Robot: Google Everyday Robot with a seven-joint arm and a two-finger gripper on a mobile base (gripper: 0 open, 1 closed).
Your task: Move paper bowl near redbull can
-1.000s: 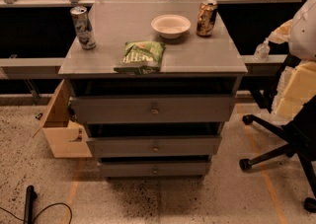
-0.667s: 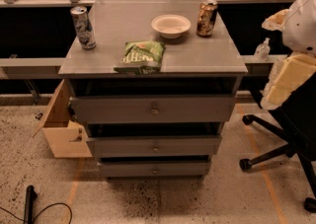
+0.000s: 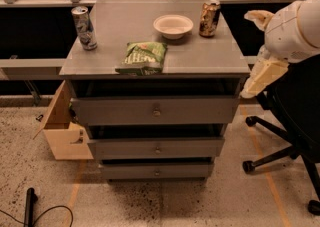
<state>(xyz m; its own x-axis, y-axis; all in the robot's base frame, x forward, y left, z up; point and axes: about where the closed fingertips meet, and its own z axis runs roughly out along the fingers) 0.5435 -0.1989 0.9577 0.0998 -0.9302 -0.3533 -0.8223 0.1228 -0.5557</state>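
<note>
four things sit on top of the grey table, which has three drawers stacked in its front. the paper bowl rests upright at about 1 o'clock from the middle of the top, near the far edge. the redbull can stands upright at about 10 o'clock from the middle, close to the left edge. seen from the bowl, it is off at 9 o'clock and well apart. a brown-and-gold can stands near the bowl at its 3 o'clock, not touching it. a green snack bag lies flat at about 7 o'clock from the middle, near the front edge.

the robot's white arm is off the table, past its right edge at 3 o'clock. the cream-coloured jaws hang from it, slanting down toward 7 o'clock just outside the table's front right corner, well apart from the bowl. the jaws are open.

a black office chair stands under the arm. a light wooden box sits on the speckled floor at the table's left, at about 8 o'clock.
</note>
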